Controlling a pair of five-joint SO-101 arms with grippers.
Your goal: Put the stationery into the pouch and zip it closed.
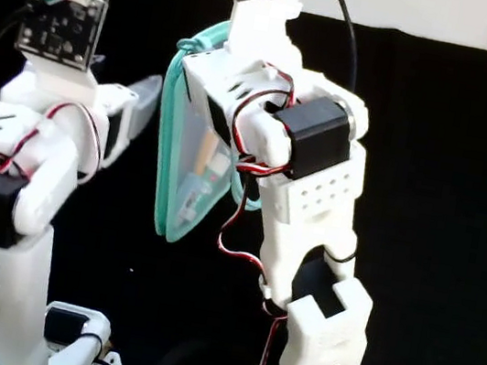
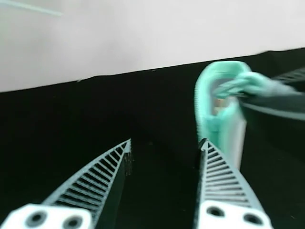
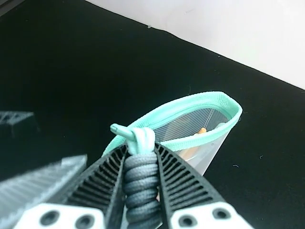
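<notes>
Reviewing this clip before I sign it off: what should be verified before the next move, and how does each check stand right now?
1. Grip: right tool shut on the cord: ok.
2. Lift: pouch hangs from that cord: ok.
3. Contents: stationery sits inside the pouch, showing through its mesh side: ok.
4. Readiness: left tool open, beside the pouch: ok.
5. Contact: whether the left tool touches the pouch: cannot tell.
6. Closure: whether the pouch is zipped fully shut: cannot tell.
</notes>
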